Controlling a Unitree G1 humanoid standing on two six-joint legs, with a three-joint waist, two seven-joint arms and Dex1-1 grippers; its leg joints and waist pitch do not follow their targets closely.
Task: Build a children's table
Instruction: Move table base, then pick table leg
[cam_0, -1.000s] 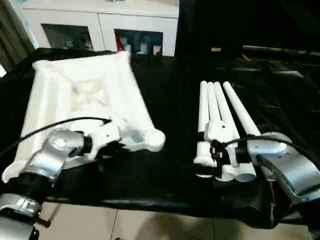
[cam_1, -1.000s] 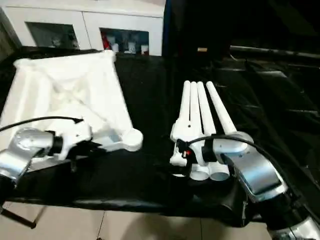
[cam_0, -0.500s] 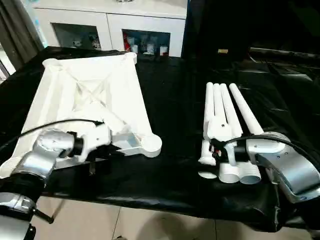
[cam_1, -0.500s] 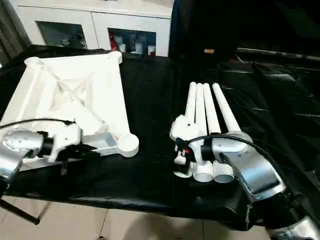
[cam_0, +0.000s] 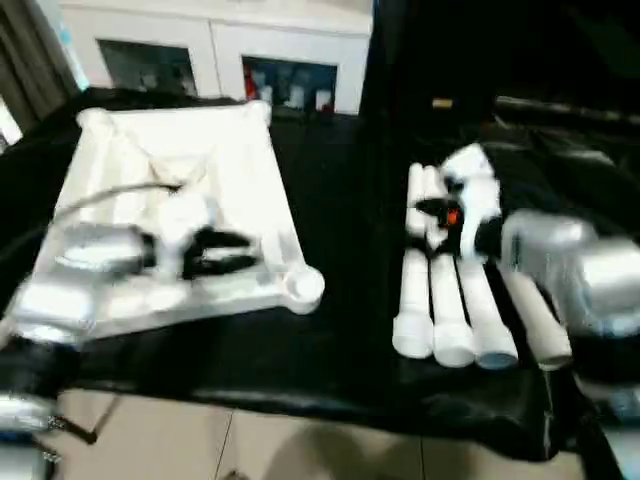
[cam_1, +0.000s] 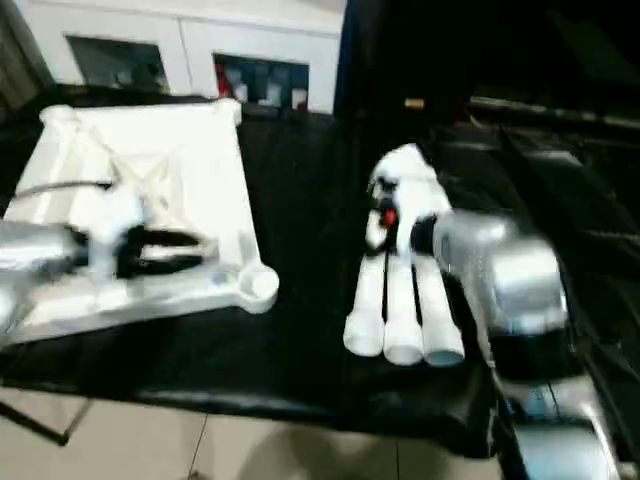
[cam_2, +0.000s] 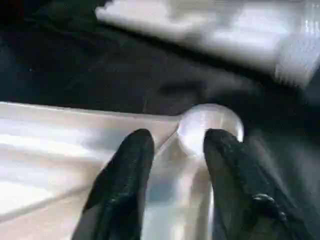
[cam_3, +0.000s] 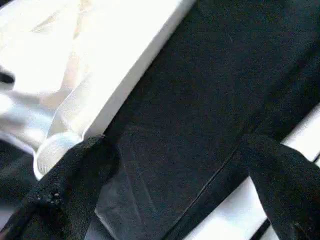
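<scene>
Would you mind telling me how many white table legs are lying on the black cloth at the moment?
4. They lie side by side on the black cloth, right of the table top: legs and, the last partly hidden by the right arm.

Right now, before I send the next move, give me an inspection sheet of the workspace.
Surface: black cloth over the bench, wrinkled at the right.
Job's things: white table top lies underside up on the left; four white legs lie side by side on the right.
Clutter: nothing seen.
Grippers: left gripper over the top's near corner socket, jaws apart, holding nothing; right gripper above the legs, jaws wide open, empty.
Cables: a cable arches over the left arm.
Surroundings: white cabinet with glass fronts behind; tiled floor in front.
</scene>
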